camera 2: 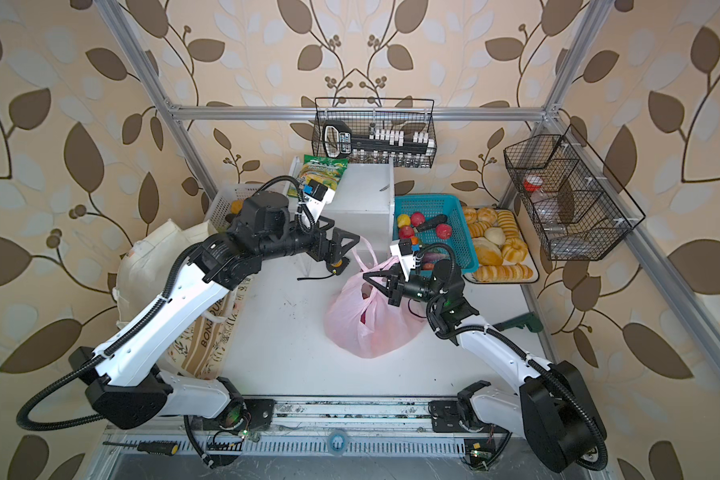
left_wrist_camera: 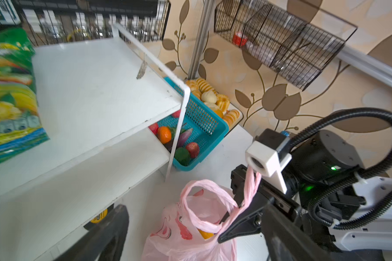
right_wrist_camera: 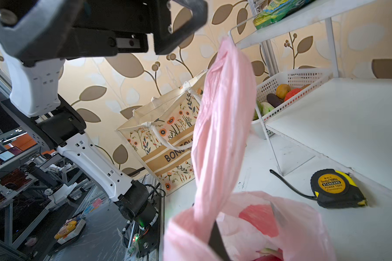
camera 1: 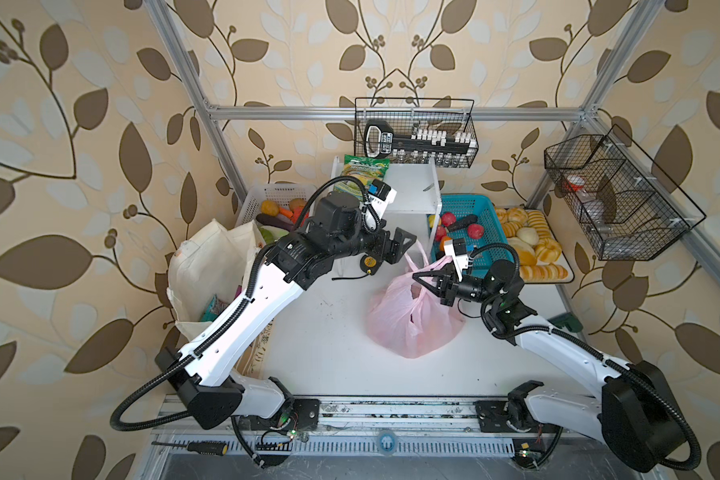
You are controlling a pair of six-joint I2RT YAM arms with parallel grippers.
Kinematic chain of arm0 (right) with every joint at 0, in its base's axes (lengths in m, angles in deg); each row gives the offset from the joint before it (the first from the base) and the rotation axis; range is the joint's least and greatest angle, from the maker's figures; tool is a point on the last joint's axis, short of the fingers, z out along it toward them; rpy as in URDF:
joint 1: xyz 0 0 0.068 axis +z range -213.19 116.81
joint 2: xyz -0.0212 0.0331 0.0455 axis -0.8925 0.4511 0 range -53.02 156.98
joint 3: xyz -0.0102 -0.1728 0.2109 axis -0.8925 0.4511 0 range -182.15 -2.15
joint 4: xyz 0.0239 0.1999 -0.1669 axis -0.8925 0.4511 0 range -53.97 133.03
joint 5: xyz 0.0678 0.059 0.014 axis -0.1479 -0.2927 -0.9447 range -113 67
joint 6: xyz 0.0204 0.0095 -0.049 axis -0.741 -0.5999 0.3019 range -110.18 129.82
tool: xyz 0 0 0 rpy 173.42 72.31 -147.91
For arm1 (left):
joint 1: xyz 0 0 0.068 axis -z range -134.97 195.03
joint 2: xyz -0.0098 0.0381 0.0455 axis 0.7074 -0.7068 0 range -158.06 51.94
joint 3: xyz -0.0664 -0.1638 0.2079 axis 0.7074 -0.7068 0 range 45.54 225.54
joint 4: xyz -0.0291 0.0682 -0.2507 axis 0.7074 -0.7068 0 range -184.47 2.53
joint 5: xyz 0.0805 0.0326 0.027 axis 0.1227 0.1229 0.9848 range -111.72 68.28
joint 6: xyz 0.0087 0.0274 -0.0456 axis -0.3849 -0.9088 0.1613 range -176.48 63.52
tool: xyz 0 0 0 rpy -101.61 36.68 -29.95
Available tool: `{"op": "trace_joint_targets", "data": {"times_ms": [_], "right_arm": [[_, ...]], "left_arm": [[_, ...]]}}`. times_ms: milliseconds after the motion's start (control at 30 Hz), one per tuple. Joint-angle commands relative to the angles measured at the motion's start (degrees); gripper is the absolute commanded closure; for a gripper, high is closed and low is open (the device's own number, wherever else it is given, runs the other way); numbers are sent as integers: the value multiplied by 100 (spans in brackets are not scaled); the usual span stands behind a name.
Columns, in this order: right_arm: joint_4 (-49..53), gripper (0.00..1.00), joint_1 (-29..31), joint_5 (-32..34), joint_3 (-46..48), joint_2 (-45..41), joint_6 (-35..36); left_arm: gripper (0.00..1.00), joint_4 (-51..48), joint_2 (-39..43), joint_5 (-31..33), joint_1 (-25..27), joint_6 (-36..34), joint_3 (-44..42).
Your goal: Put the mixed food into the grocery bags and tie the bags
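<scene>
step: pink bag (camera 1: 412,328) getting tied
right gripper (camera 1: 420,277): pinched shut on 1 handle (left_wrist_camera: 250,187)
left gripper (camera 1: 404,249): spread, empty
next: free loop (left_wrist_camera: 205,184) just past those jaws to be grabbed

The pink plastic bag (camera 1: 408,328) sits on the white surface (camera 1: 329,353), one handle pinched in the closed right claw (camera 1: 420,279). The left claw (camera 1: 406,249) hangs spread wide just beside the bag's other raised loop, gripping nothing. The cream tote (camera 1: 208,266) stands at the left edge, and toy fruits lie in the blue basket (camera 1: 485,224) behind the bag
</scene>
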Motion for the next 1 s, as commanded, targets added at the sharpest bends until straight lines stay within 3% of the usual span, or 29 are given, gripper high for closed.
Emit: {"op": "trace_joint_targets", "data": {"times_ms": [0, 133, 233, 300, 367, 400, 433, 667, 800, 967], "right_arm": [[42, 100, 2, -128, -74, -81, 95], [94, 100, 15, -226, -94, -113, 159], [163, 100, 12, -219, -116, -132, 216], [319, 100, 11, -111, -148, -152, 241], [613, 100, -7, 29, -224, -143, 253], [714, 100, -17, 98, -258, -122, 225], [805, 100, -21, 196, -282, -112, 145], [852, 98, -132, 941, -305, 12, -967], [812, 98, -336, 1264, -228, 128, -1806], [836, 95, -434, 1580, -252, 116, -2315]], "left_arm": [[8, -410, -377, -607, -27, 73, 257], [15, -176, -560, -787, -70, 143, 365], [31, -214, -671, -758, -112, 148, 479], [61, -212, -669, -775, -130, 154, 443], [80, -69, -552, -755, -132, 230, 300], [95, 93, -439, -728, -132, 295, 143], [100, 265, -316, -686, -132, 379, -36], [100, 1014, 436, -426, -132, 1184, -1245], [100, 1454, 609, -704, -116, 1824, -1744], [100, 1743, 681, -905, 82, 2352, -2163]]}}
